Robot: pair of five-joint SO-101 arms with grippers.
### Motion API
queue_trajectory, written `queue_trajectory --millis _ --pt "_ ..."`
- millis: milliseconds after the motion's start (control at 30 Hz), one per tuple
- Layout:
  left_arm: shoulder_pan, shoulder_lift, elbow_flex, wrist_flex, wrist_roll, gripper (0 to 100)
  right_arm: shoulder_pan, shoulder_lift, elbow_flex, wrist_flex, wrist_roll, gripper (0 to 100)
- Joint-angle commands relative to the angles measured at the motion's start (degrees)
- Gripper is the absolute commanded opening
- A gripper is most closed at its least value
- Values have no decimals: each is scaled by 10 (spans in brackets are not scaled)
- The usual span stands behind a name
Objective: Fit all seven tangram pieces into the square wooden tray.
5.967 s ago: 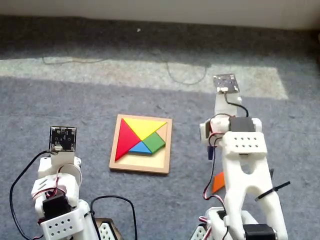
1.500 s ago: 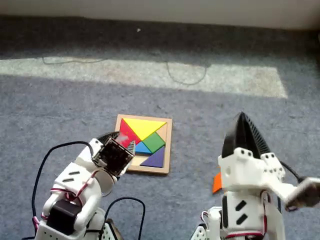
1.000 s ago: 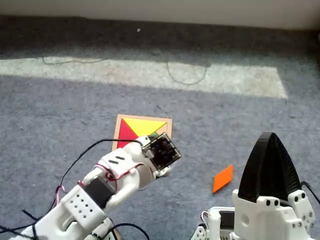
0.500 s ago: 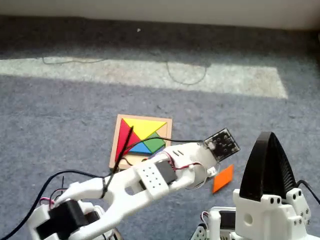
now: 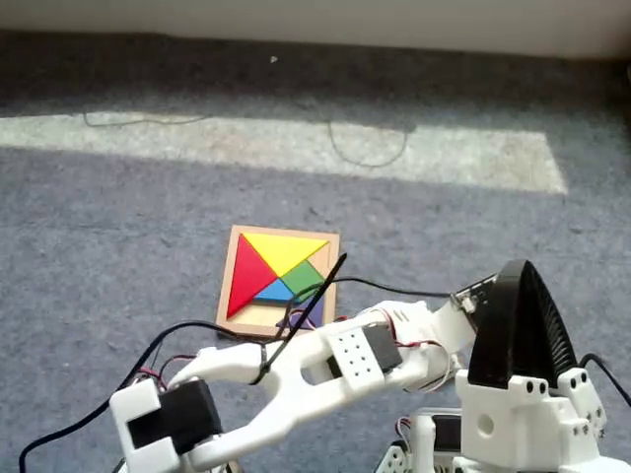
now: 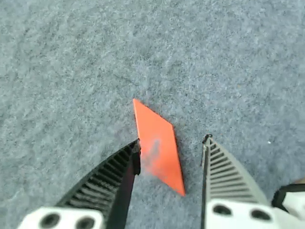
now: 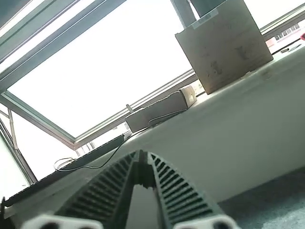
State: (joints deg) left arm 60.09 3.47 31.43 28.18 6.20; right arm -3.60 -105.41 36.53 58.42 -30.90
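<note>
Left gripper (image 6: 171, 141) is hanging open over the orange piece (image 6: 157, 145)
The square wooden tray (image 5: 286, 232) is sitting mid-carpet (image 5: 118, 217), holding red, yellow, green and blue pieces. The right gripper (image 7: 141, 157) is pointing upward, fingers pressed together. The orange piece is lying flat on the carpet between the left gripper's spread fingers.

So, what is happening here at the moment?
The left gripper is open and low over the carpet, one finger on each side of the orange parallelogram, not yet closed on it. The square wooden tray already holds other tangram pieces. The right gripper is shut, points upward and holds nothing.
</note>
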Motion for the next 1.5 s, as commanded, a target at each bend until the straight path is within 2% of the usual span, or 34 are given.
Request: queue_trajectory --millis 0,133,500,633,767,1067,1267,1467 --pt "1 30 -45 3 4 221 9 1 1 2 -7 4" --pt "0 104 -102 32 4 217 9 1 1 2 -7 4" --pt "-44 268 -371 292 6 216 9 1 1 2 -7 4" --pt "-44 307 -436 352 4 162 9 1 1 2 -7 4" --pt "-42 330 -473 377 4 83 9 1 2 11 -7 4" --pt "-44 332 -475 377 4 6 9 1 2 18 -7 4" --pt "-53 331 -478 382 3 5 9 1 2 17 -7 4" --pt "-87 331 -524 440 3 5 9 1 2 15 -7 4"
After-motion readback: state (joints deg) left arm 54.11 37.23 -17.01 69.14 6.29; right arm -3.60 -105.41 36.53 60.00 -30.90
